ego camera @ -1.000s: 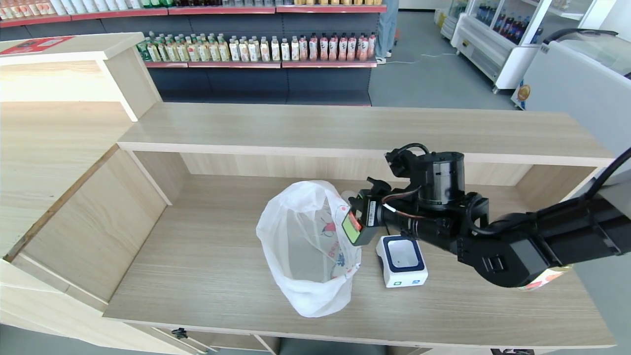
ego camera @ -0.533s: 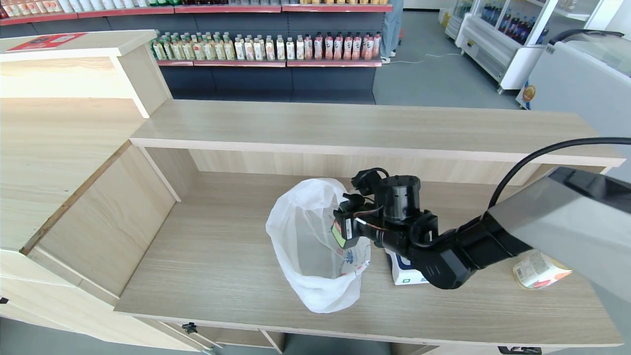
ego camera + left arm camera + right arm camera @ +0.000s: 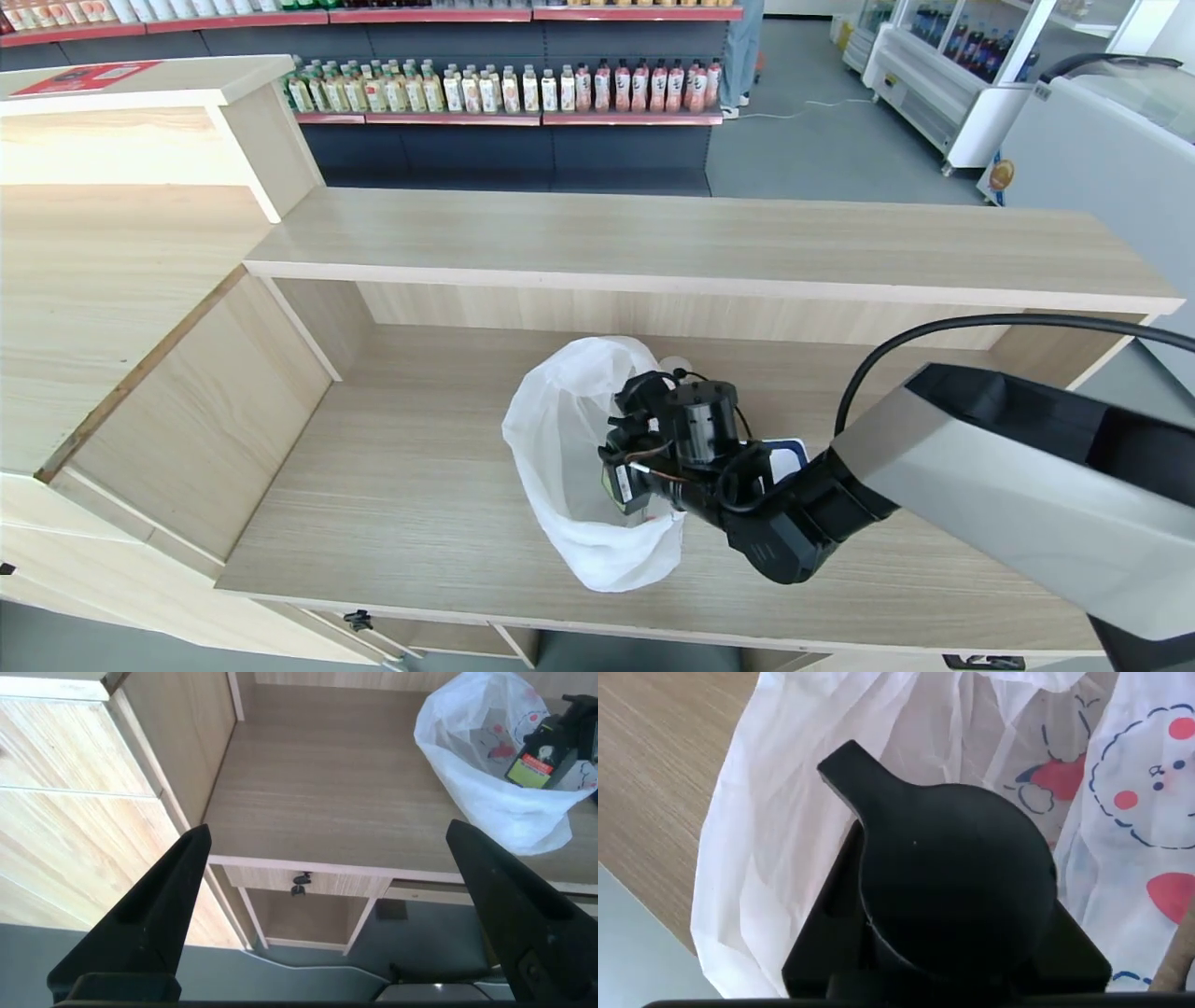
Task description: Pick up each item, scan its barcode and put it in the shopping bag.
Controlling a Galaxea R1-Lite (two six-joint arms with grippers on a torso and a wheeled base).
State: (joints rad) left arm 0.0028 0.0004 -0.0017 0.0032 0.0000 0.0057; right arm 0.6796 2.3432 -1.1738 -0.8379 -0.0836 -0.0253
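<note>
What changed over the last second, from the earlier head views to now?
The right hand, still shut on the small dark box, moved left from over the scanner and down into the mouth of the shopping bag; nothing was let go. Bag and scanner stayed put.

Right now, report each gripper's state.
Left gripper: open, empty.
Right gripper: shut on a labelled item, at the shopping bag mouth.

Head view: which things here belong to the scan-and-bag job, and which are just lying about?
Job: bag; labelled item, held by the right gripper at the bag's mouth; scanner beside the bag.
Lying about: bottles on the shelves; freezer at the right.
</note>
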